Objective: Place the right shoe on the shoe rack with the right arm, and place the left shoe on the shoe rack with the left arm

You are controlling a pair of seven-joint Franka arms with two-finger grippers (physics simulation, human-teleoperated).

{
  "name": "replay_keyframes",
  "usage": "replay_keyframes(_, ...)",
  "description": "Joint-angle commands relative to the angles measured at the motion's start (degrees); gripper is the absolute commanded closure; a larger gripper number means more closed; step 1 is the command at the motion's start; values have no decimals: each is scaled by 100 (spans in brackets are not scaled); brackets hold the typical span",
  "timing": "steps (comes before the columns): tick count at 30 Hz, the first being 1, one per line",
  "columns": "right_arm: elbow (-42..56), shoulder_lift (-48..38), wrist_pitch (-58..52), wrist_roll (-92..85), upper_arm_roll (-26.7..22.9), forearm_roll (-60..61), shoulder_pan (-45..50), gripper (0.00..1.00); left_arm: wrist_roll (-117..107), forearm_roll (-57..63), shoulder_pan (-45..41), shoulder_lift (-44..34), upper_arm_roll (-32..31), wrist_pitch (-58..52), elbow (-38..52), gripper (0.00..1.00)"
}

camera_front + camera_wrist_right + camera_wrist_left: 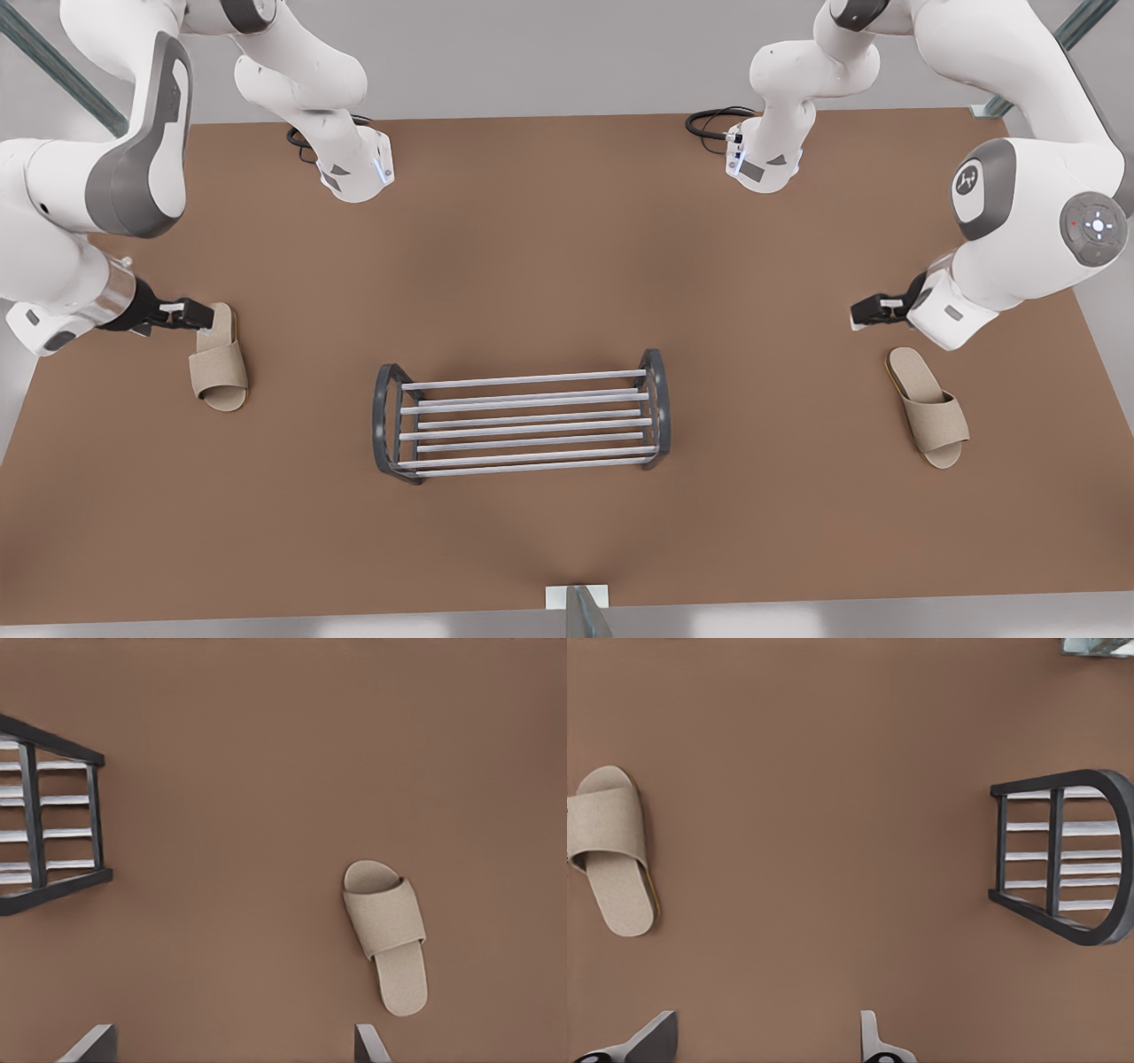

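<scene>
Clearly both arms are still at the approach stage, since each shoe lies flat on the brown worktop (pixel 549 248) and the rack (pixel 523 381) stands bare in the middle, between them. The right shoe (pixel 220 368) lies at the front view's left with its heel toward the arm bases. The right hand (pixel 199 313) hangs just beside that heel, fingers spread wide. In the right wrist view the hand (pixel 230 1045) shows its two tips far apart, with the shoe (pixel 387 926) just beyond one of them, so the hand seems placed to come down beside the heel end. The left shoe (pixel 930 408) lies at the front view's right, slightly tilted, toe pointing away from the bases. The left hand (pixel 858 312) hovers near it but off to the rack side and not over it, also spread. The left wrist view bears this out: the shoe (pixel 611 850) sits well aside from the gap of the hand (pixel 762 1041), while the rack's end frame (pixel 1090 859) lies off on the other side. Each shoe lying on its own arm's side, well apart from the rack, suits a one-arm-per-shoe carry. The left hand probably needs to shift sideways before it can descend, and the soft fabric band may give when pinched.
</scene>
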Motion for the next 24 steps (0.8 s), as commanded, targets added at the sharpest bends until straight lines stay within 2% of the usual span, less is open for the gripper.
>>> replay_keyframes(1, 215, 169, 188, -286, -14, 14, -79, 0, -338, 69, -8, -17, -10, 390, -10, 0)
replay_keyframes(3, 206, 213, 206, -295, 4, 14, -44, 0, -566, 87, -70, 53, -1, 382, 104, 0)
replay_keyframes(5, 215, 521, 223, -286, 13, 355, -79, 0, -225, 95, 536, -79, 17, 283, -298, 0)
replay_keyframes(6, 312, 863, 302, -286, 4, 436, -97, 0, 31, 578, 590, -1053, 8, 2566, -2353, 0)
replay_keyframes(7, 321, 978, 417, -225, 4, 436, -53, 0, 31, 939, 607, -1573, 8, 4702, -3963, 1)
replay_keyframes(8, 329, 1127, 583, -207, -5, 445, -105, 0, 31, 1079, 712, -1635, 8, 5570, -4498, 1)
replay_keyframes(10, 329, 1154, 970, -128, -5, 506, -141, 0, 40, 1773, 1195, -1644, 8, 8963, -5941, 1)
replay_keyframes(11, 277, 1145, 979, -93, 4, 445, -88, 0, 84, 1853, 1363, -1258, 17, 10458, -6249, 1)
replay_keyframes(12, 67, 1084, 1347, -154, 4, 436, -97, 0, 93, 1889, 1504, -1099, 17, 11068, -6329, 1)
replay_keyframes(14, -935, 592, 2911, -163, 4, 374, -237, 0, 102, 1941, 1706, -941, 25, 11271, -6391, 1)
replay_keyframes(16, -2533, -84, 4668, -163, 4, 172, -387, 0, 102, 2811, 2329, -738, 26, 11271, -6356, 1)
replay_keyframes(17, -3686, -673, 5908, -154, 13, 181, -580, 0, 93, 2820, 2391, -536, 25, 11280, -6356, 1)
replay_keyframes(18, -4249, -1034, 6428, -145, 13, 181, -624, 0, 93, 2811, 2427, -326, 34, 11271, -6329, 1)
replay_keyframes(20, -5646, -1588, 8184, -260, 22, 181, -1046, 0, 93, 2785, 2497, 17, 43, 11271, -6163, 1)
replay_keyframes(22, -7289, -1668, 11330, -216, 39, 181, -1345, 0, 102, 2768, 2576, 342, 61, 11271, -5987, 1)
replay_keyframes(24, -7572, -1984, 11315, -110, 48, 172, -1547, 0, 102, 2759, 2638, 562, 122, 11271, -5916, 1)
